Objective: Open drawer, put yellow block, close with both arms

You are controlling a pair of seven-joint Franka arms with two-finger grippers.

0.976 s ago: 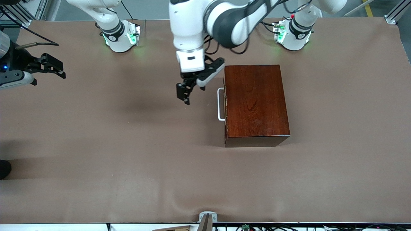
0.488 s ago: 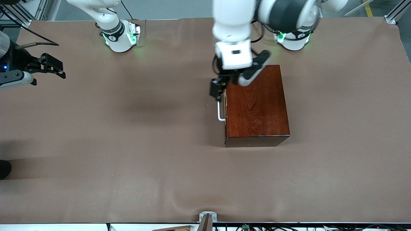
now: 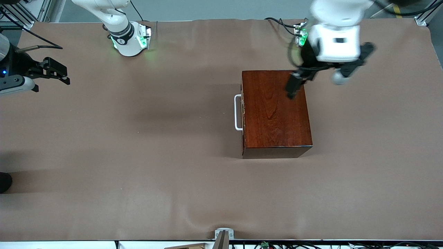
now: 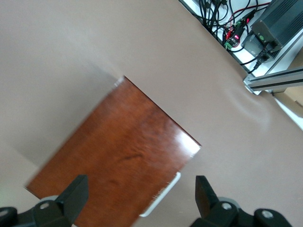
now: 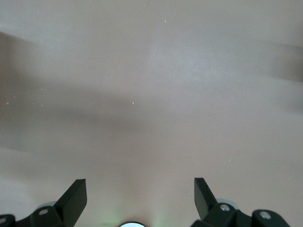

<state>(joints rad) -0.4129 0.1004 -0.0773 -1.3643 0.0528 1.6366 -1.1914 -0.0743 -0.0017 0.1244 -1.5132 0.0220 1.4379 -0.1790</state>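
Note:
The dark mahogany box point(image 3: 275, 107) stands on the brown table, toward the left arm's end. Its drawer point(image 3: 243, 110) is pushed in, and the white bar handle point(image 3: 237, 112) faces the right arm's end. My left gripper point(image 3: 294, 85) hangs open and empty over the box top, near the corner closest to its own base. The left wrist view looks down on the box point(image 4: 118, 151) and the handle point(image 4: 163, 201) between that left gripper's point(image 4: 139, 189) spread fingers. My right gripper point(image 3: 57, 74) waits open at the right arm's end of the table; the right wrist view shows only bare table past the gripper point(image 5: 139, 187). The yellow block is out of view.
Both green-lit arm bases point(image 3: 129, 39) stand along the table edge farthest from the front camera. A small metal bracket point(image 3: 224, 235) sits at the edge nearest that camera. A dark object point(image 3: 4, 181) pokes in at the right arm's end. Cables and a rail point(image 4: 255, 42) lie off the table.
My left arm has swung from the table in front of the drawer, past the handle, to above the box top near its own base. The right arm has not moved.

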